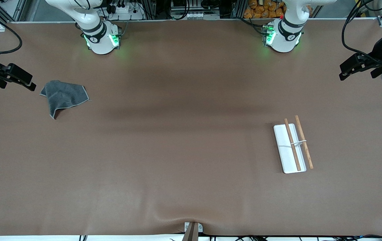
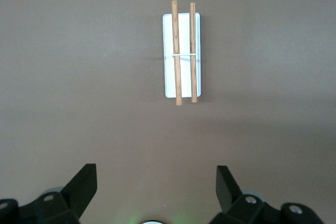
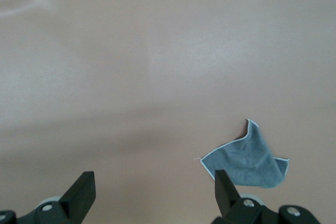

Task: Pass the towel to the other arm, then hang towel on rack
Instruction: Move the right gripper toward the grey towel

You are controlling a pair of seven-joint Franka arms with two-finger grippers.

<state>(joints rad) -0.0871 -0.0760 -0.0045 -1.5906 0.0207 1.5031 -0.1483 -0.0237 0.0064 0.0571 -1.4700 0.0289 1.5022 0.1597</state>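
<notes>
- The rack stands on the table toward the left arm's end, nearest the front camera; both wooden rods lie along its white tray.
- The towel lies crumpled, grey face up, farther from the camera, at the right arm's end.
- The right gripper hangs beside the towel, fingers spread wide, empty.
- The left gripper waits above the table's end, fingers wide apart, empty.

Brown table bare-topped; orange objects heaped past its robot-side edge.
</notes>
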